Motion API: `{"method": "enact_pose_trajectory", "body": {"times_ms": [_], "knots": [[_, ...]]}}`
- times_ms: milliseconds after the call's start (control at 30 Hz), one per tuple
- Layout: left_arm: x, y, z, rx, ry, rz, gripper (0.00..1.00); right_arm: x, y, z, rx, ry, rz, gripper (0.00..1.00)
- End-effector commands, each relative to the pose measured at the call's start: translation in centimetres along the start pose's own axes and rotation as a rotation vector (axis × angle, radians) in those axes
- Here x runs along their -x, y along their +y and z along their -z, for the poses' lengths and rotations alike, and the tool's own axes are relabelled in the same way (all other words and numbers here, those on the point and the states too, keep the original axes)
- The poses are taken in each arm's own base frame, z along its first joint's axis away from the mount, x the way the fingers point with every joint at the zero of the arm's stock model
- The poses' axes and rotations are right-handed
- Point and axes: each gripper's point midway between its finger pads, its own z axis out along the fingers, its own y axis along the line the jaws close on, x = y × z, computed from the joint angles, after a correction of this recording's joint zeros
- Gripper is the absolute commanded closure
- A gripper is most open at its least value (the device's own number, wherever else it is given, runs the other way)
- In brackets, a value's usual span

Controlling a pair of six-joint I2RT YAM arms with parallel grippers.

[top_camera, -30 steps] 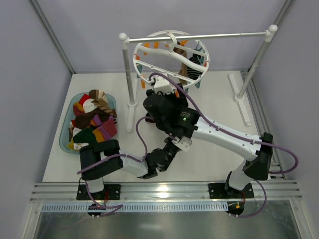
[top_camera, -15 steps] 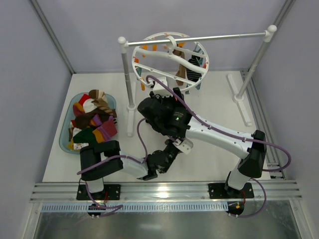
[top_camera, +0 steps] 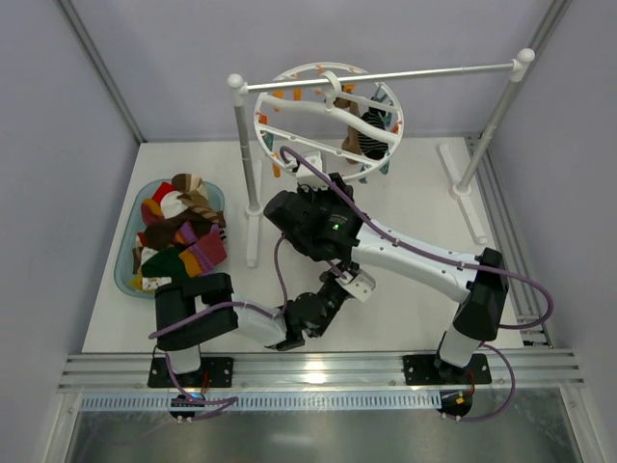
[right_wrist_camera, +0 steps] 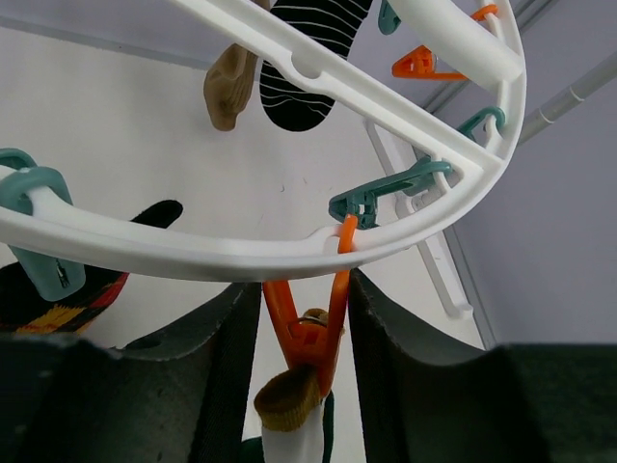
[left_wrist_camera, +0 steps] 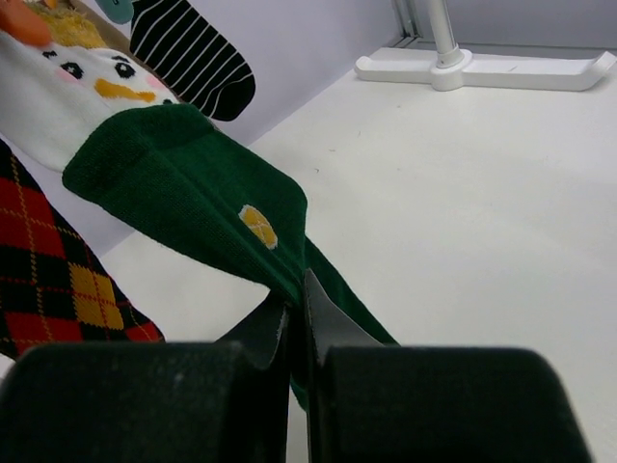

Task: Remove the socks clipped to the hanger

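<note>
Fingers of the right pincer (right_wrist_camera: 301, 323) partly open and closing, holding nothing, one on either side of the small orange plastic clip (right_wrist_camera: 310, 345). Clip hangs from the rim of the round white plastic hanger (right_wrist_camera: 193, 253). Both fingers seem to touch it, as far as the right wrist view shows. Clip bites the tan cuff of the dark green fabric sock with the white snowman face (left_wrist_camera: 193, 193).

Left pincer (left_wrist_camera: 297, 313): fingers closed to a sliver, pinching the lower green end of that same sock.

Relation that matters: the sock's long axis runs from the clip above, slanting down to the left pincer below. Fabric looks drawn fairly straight between the two. Right arm is nearer the clip, left arm nearer the sock's lower end. From the top view the sock hangs at the hanger's near rim, mostly hidden under the right wrist.

Judgement: you want the right fingers to press the clip's legs open while the left draws away along that axis. Pull before the clip opens and you likely tilt the hanger on the thin metal bar (top_camera: 443, 69).
</note>
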Motion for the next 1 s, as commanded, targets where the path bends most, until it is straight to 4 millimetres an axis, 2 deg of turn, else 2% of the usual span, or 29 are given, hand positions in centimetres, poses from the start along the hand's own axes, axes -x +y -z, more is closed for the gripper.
{"method": "enact_pose_trajectory", "body": {"times_ms": [0,33,100,167,400,433,467,533,600,667,733,800,867,900,933,967], "knots": [[5.5,1.3,0.3,0.047,-0.185,0.092,1.0,-0.9,-0.1,-0.3,-0.053,-0.003,0.021,0.58],[5.4,1.1,0.3,0.044,-0.183,0.089,1.0,-0.8,-0.3,-0.3,-0.057,-0.004,0.021,0.61],[5.5,1.2,0.3,0.048,-0.183,0.09,1.0,-0.7,-0.4,-0.3,-0.061,-0.007,0.018,0.75],[5.4,1.1,0.3,0.047,-0.182,0.087,1.0,-0.6,-0.5,-0.3,-0.068,-0.01,0.017,0.96],[5.0,1.2,0.2,0.06,-0.168,0.078,1.0,-0.6,-0.4,-0.3,-0.068,-0.01,0.02,0.95],[4.9,1.3,0.2,0.065,-0.163,0.076,1.0,-0.7,-0.4,-0.3,-0.065,-0.009,0.018,0.64],[4.7,1.3,0.1,0.071,-0.156,0.074,1.0,-0.6,-0.4,-0.2,-0.061,-0.008,0.011,0.4],[4.4,1.7,0.0,0.097,-0.139,0.073,1.0,-0.9,-0.6,-0.2,-0.055,-0.005,0.006,0.07],[4.0,2.1,-0.1,0.106,-0.131,0.08,1.0,-1.1,-1.0,-0.1,-0.049,-0.004,-0.005,0.01],[3.8,2.9,0.0,0.121,-0.126,0.097,1.0,-0.9,-1.9,0.2,-0.035,-0.007,-0.036,0.0],[3.3,4.6,0.1,0.147,-0.119,0.128,1.0,-1.7,-2.0,0.2,-0.016,-0.006,-0.055,0.0],[3.1,6.4,0.7,0.165,-0.124,0.163,1.0,-2.6,-3.1,0.5,0.025,-0.006,-0.059,0.0],[2.4,8.2,0.8,0.188,-0.12,0.202,1.0,-2.4,-3.4,0.8,0.07,-0.029,-0.131,0.0],[1.7,8.8,1.2,0.189,-0.106,0.2,1.0,-3.3,-4.4,1.0,0.097,-0.036,-0.121,0.0],[2.2,9.8,1.4,0.202,-0.114,0.221,1.0,-2.8,-4.0,1.3,0.149,-0.054,-0.183,0.0],[1.9,10.8,1.3,0.211,-0.107,0.245,1.0,-2.9,-4.1,1.5,0.179,-0.064,-0.199,0.0]]}}
